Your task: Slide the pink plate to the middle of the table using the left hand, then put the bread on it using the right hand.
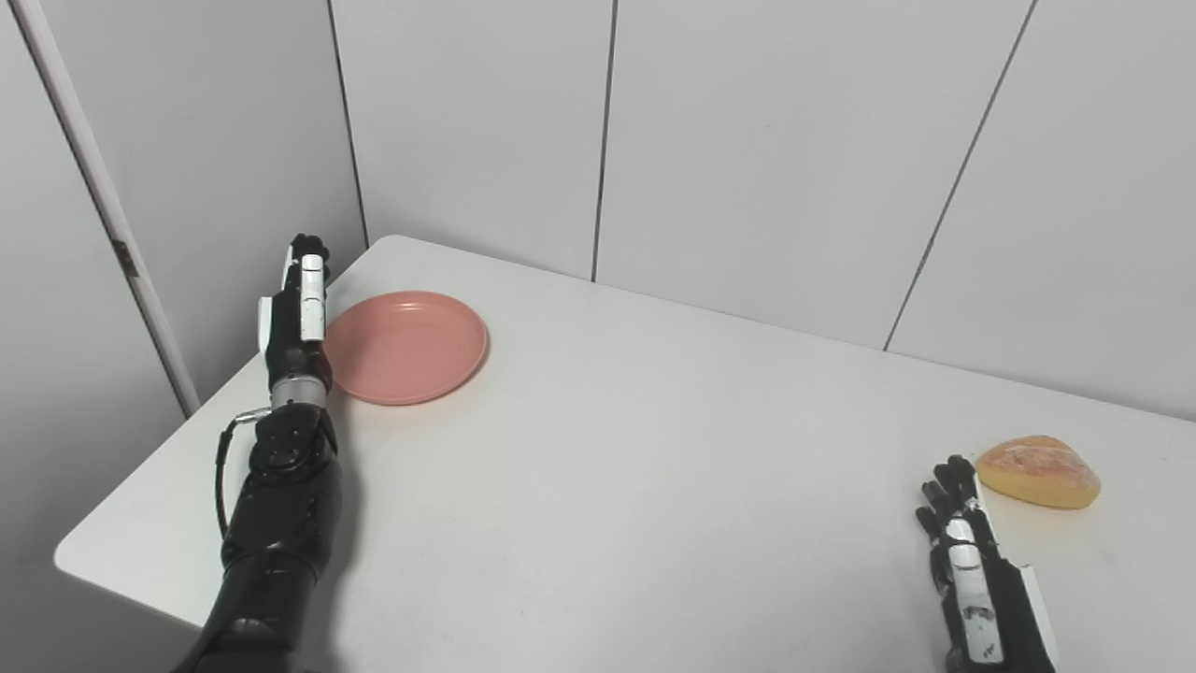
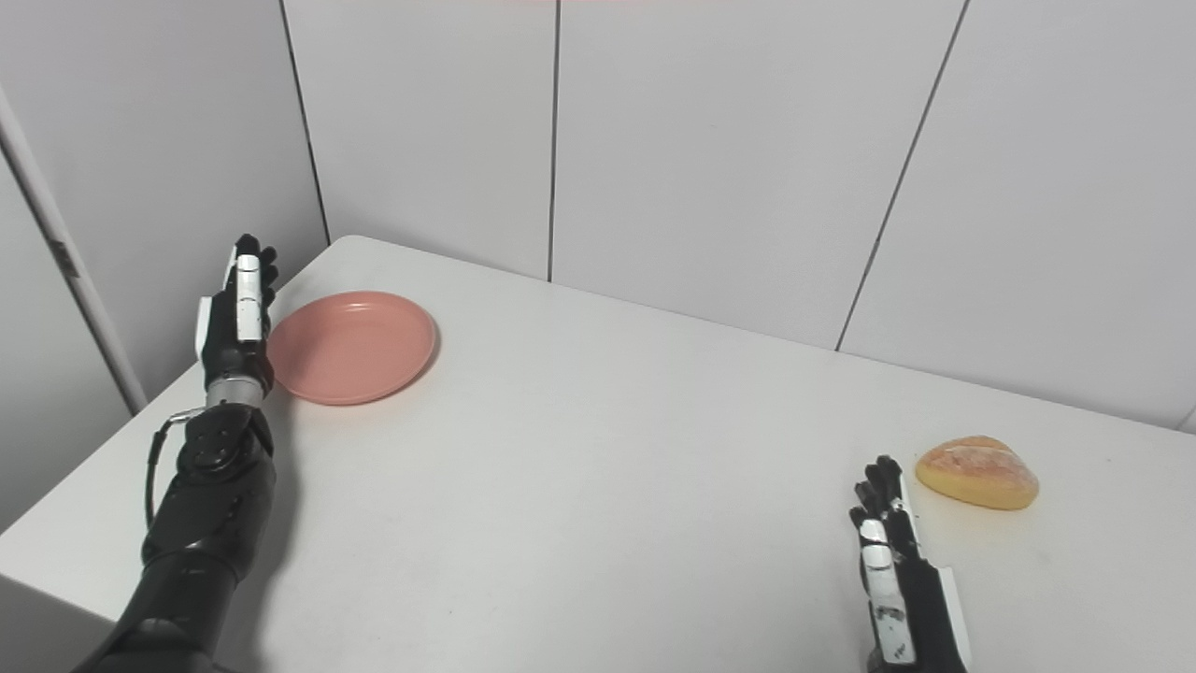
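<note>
Nothing done yet; pink plate [image 1: 406,347] sat at far left corner of bench [image 1: 654,486], just right of left hand [image 1: 297,313], fingers straight & together, edge-on, empty; bread [image 1: 1039,472] lay just beyond right hand [image 1: 967,561], flat, holding nothing; slide & placing both left.

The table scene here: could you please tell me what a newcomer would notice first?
The pink plate near the table's far left corner stands out, with the left hand upright at its outer edge. At the right, the golden bread lies just beyond the open right hand.
</note>
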Tool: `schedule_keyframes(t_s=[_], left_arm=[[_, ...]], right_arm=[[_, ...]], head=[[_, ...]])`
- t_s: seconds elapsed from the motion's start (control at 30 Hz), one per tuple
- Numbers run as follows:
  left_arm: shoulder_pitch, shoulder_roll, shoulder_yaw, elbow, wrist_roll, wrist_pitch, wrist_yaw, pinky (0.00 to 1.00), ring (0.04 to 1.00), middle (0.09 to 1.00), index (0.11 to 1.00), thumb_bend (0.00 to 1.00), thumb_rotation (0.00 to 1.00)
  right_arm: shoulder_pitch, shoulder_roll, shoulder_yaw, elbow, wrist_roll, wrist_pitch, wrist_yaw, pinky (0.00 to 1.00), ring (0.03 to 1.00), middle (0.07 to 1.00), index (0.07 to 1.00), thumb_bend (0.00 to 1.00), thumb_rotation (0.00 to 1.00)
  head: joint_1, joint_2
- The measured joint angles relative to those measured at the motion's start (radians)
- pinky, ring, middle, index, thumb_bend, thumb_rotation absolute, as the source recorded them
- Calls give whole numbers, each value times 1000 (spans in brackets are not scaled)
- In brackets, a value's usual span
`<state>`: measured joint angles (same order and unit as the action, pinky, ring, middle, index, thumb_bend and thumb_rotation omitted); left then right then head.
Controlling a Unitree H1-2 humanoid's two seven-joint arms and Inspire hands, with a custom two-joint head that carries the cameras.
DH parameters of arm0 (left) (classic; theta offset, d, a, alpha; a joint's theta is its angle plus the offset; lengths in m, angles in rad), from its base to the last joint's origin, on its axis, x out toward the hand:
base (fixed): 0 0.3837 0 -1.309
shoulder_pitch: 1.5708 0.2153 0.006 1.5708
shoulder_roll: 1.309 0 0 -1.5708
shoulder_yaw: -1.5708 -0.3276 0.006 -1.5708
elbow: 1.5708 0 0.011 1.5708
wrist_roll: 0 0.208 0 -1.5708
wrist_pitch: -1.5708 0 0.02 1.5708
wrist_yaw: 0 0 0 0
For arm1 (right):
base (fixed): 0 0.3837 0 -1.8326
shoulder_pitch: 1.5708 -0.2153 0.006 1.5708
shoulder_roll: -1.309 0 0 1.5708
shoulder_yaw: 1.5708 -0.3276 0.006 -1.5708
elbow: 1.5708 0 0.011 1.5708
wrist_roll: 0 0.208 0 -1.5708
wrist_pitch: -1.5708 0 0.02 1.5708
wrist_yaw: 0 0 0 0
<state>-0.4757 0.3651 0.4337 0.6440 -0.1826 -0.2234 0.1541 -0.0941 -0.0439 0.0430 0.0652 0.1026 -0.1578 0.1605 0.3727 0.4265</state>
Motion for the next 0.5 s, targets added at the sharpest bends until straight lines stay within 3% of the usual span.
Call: schedule_keyframes(t_s=[0.5], left_arm=[[-33,30,20,115,-16,-30,11,981,943,930,967,793,1000]], right_arm=[[2,0,-5,0,-3,-8,0,1000,1000,1000,1000,585,883]], head=[[9,2]])
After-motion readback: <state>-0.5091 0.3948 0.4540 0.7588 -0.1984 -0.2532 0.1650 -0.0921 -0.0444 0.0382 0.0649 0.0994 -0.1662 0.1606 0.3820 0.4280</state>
